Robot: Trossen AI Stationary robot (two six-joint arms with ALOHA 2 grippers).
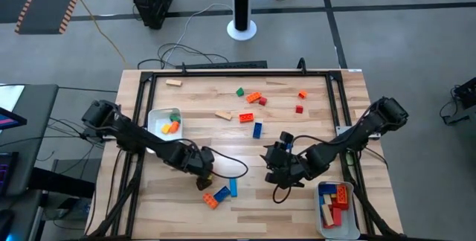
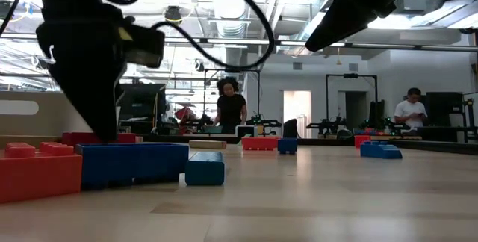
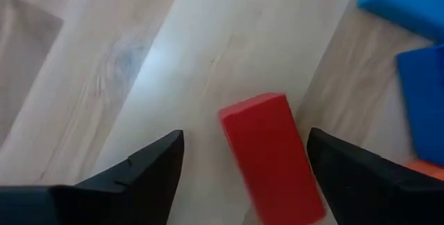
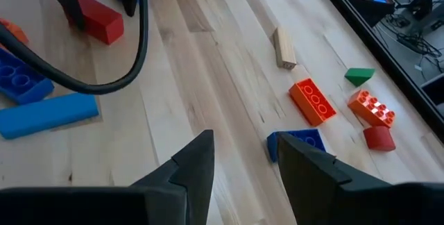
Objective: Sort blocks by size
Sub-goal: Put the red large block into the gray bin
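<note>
**Left arm over the red brick: square up before you close**

Your left gripper (image 3: 239, 162) hangs low over the front-left part of the pale wooden table (image 1: 245, 133), its two dark fingers spread wide and holding nothing. The small red rectangular brick (image 3: 272, 157) lies flat on the wood between them, nearer one finger than the other and turned at a slant to the jaw line. Shift the wrist so the brick sits midway, and rotate until the fingers face its long flat sides. Then come down and close.

Mind the neighbours: the blue studded brick (image 1: 222, 193), the slim light-blue bar (image 1: 233, 187) and the orange brick (image 1: 210, 200) lie just beside it, so keep the outer finger from nudging them.

The brick reads as a longer piece, so judge which white tray suits it: the left tray (image 1: 155, 113) holds small bits, the right tray (image 1: 322, 227) holds larger bricks.

Your right gripper (image 4: 243, 157) waits above the table's middle front, fingers parted and empty, with a dark blue brick (image 4: 297, 142) beyond its tips. More bricks lie scattered across the far half, so sorting seems well short of done.
</note>
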